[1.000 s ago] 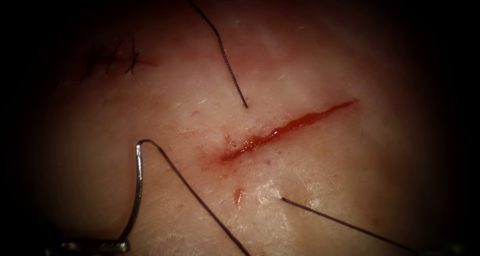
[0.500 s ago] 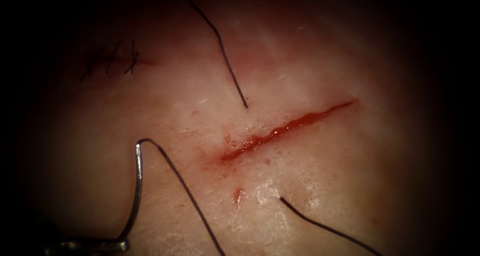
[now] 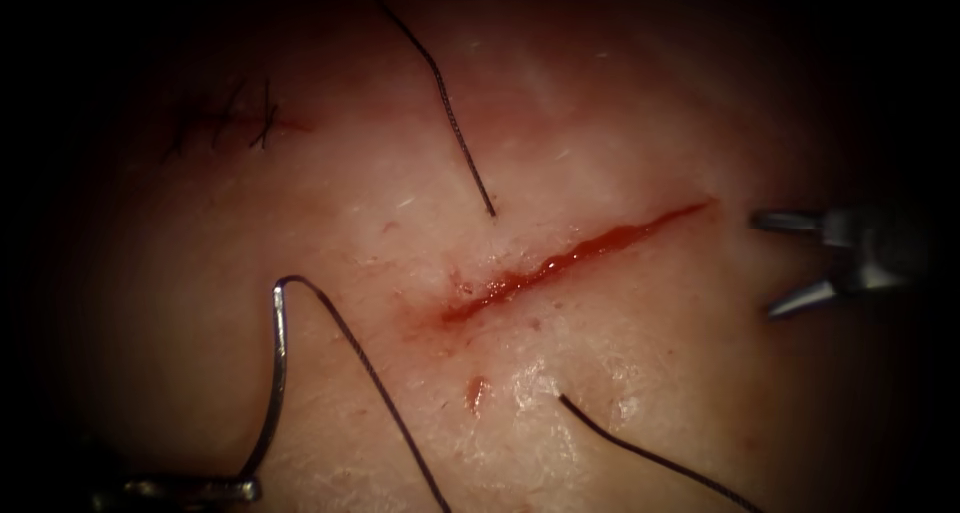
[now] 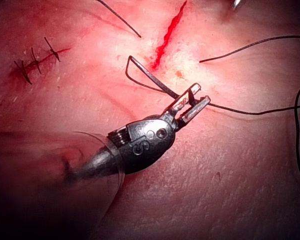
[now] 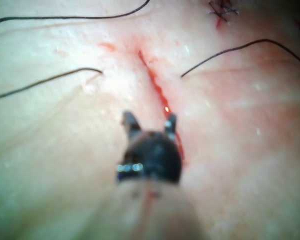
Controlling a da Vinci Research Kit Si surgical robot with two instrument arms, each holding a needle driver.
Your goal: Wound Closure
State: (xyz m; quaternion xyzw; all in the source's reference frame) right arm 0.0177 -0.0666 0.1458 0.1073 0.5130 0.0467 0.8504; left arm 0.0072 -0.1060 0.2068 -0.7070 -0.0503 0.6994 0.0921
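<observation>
While the left tool (image 4: 190,106) holds the needle (image 3: 275,373) at the near left of the endoscope view, its jaws clamped on the curve near the pointed end, the main change is at the far right: the right tool (image 3: 790,265) has come into sight within the last half second. Its jaws stand apart and hold nothing, just off the right end of the cut (image 3: 570,260).

The needle lies clear of the tissue (image 3: 640,373), on the left side of the cut, in the same place as in both earlier pictures. Its thread (image 3: 365,373) runs down from the needle's upper end and now lies as it did half a second ago, having swung left in the half second before that. The strand at the near right (image 3: 650,455), below the cut, sagged into a curve over that same stretch and has since held its line.

Farther off, another strand (image 3: 450,113) ends above the cut's left part, unmoved. The cut lies open, wet with red fluid, and no thread crosses its gap on the surface. At the far left sits a stitched cut (image 3: 235,118), unchanged.

With the needle gripped and free and an empty tool now beside the cut, both arms appear placed to work, though the pictures show no step begun.
</observation>
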